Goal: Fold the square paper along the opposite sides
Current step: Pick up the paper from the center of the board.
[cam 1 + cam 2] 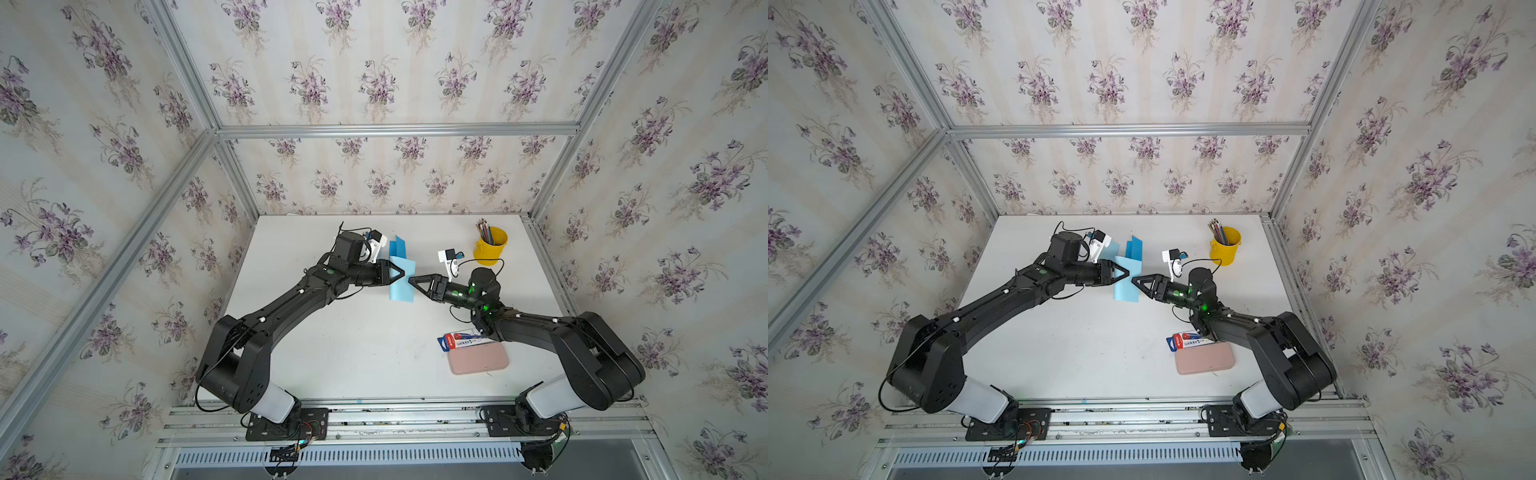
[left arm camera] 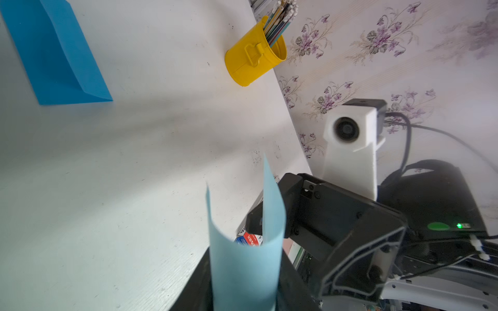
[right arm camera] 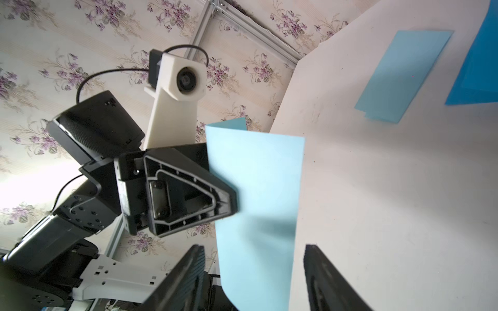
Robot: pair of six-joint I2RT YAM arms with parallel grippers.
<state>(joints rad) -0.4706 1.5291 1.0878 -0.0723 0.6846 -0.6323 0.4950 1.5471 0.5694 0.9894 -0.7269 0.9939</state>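
Overhead, the white surface sat inside an aluminium frame lined with floral wallpaper. A yellow cup of pencils stood at the back right, and a pink case lay by the right arm. The left fingers were opening around one side of the light blue paper, which curled into a loose U. The right fingers stood apart, the paper's other side reaching between them, not yet pinched.

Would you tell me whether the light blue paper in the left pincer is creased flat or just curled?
Just curled: the light blue paper bends in an open U, its two free edges apart, uncreased.
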